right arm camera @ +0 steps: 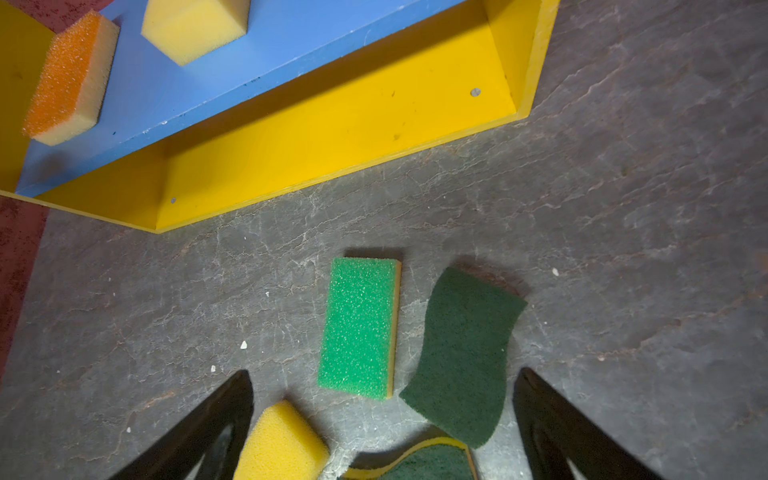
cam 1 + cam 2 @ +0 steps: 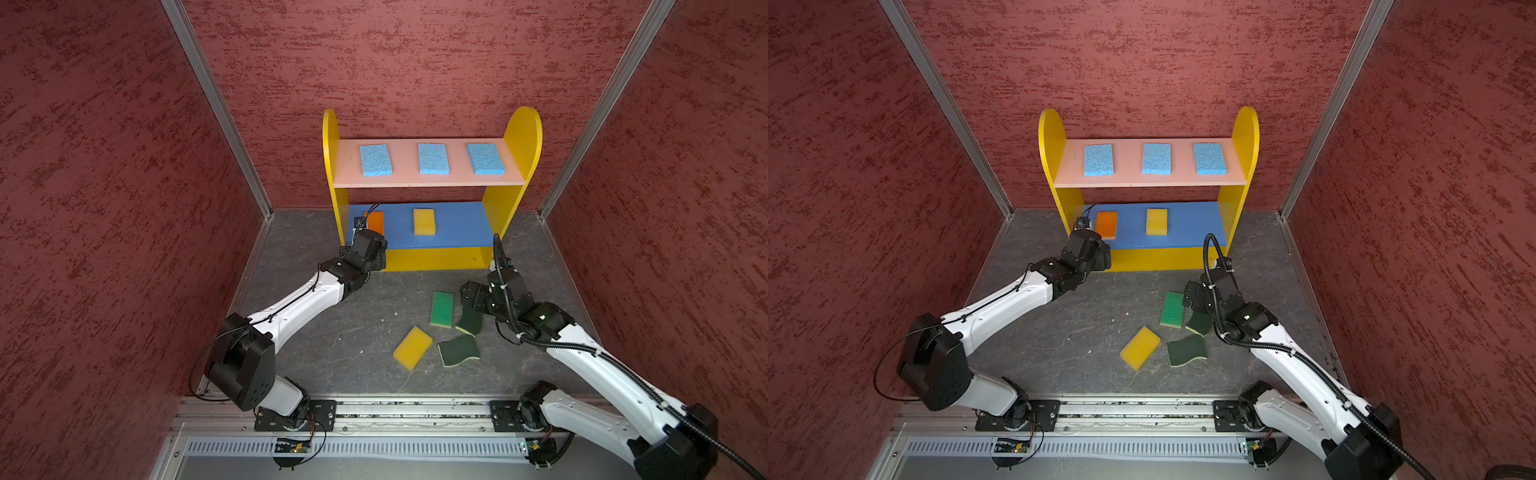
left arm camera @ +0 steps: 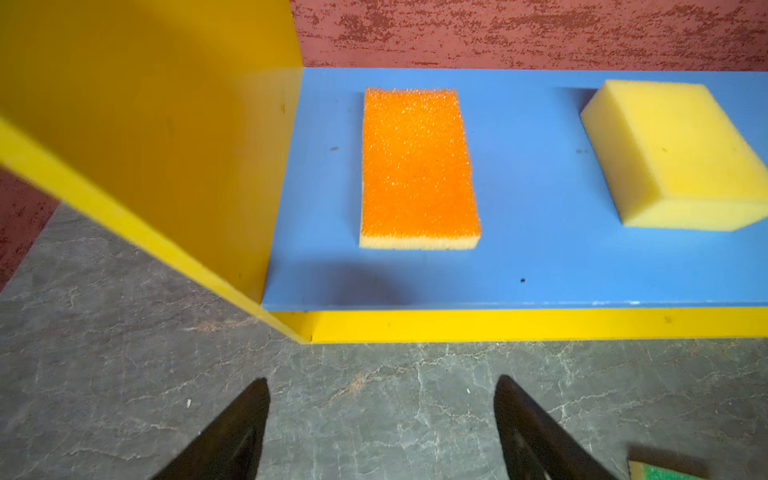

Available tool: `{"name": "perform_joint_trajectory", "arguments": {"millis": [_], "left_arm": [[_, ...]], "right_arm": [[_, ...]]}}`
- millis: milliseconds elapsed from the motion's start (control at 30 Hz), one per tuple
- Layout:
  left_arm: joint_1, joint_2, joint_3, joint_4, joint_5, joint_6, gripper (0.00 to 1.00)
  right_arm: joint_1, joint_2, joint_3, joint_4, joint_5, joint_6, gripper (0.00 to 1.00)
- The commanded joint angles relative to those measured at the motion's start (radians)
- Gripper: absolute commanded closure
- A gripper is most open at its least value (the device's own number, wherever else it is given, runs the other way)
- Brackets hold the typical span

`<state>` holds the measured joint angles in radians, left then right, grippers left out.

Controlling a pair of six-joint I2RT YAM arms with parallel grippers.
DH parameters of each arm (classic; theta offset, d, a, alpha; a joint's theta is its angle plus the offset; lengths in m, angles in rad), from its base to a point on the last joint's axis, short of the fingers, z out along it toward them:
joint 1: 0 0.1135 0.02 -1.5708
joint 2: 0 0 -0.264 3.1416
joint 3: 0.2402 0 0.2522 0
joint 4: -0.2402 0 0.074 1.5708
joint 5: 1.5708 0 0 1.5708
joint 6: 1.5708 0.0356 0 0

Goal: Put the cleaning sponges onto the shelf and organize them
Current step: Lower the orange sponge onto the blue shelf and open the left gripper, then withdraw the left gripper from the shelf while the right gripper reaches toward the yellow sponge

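Both top views: shelf stands vs. back wall. Three light blue sponges lie flat in a row on the pink upper board, spaced apart. Blue middle board carries the orange-topped sponge near its left end & a yellow sponge approx. mid-board; both flat, well apart.

L gripper sits in front of shelf's left end, over the grey tabletop, short of the blue board's front edge. Its jaws are spread w/ nothing btwn them, clear of the orange-topped sponge.

R gripper hangs over the loose group on the tabletop, in front of shelf's right half; jaws spread wide, gripping nothing. Below it lie the green-topped sponge & a dark green wavy sponge, just beside each other. The wavy one is partly hidden by the gripper in both top views.

Nearer the robot's base lies a second wavy sponge, yellow base edge showing. A second yellow sponge is just beside it, askew.
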<state>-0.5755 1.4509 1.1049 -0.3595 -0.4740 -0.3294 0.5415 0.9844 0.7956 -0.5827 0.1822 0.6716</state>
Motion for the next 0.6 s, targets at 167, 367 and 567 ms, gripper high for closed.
{"name": "perform_joint_trajectory", "arguments": {"millis": [167, 367, 567], "left_arm": [[-0.008, -0.186, -0.157, -0.065, -0.009, -0.09, 0.15], [-0.013, -0.236, -0.222, -0.121, 0.019, -0.12, 0.14], [-0.021, -0.281, -0.251, -0.168, 0.02, -0.152, 0.14]], "right_arm": [[0.04, -0.016, -0.054, 0.002, -0.065, 0.191, 0.01], [0.152, -0.012, -0.079, -0.006, -0.033, 0.36, 0.02], [0.328, 0.029, -0.094, -0.058, 0.063, 0.635, 0.02]]}}
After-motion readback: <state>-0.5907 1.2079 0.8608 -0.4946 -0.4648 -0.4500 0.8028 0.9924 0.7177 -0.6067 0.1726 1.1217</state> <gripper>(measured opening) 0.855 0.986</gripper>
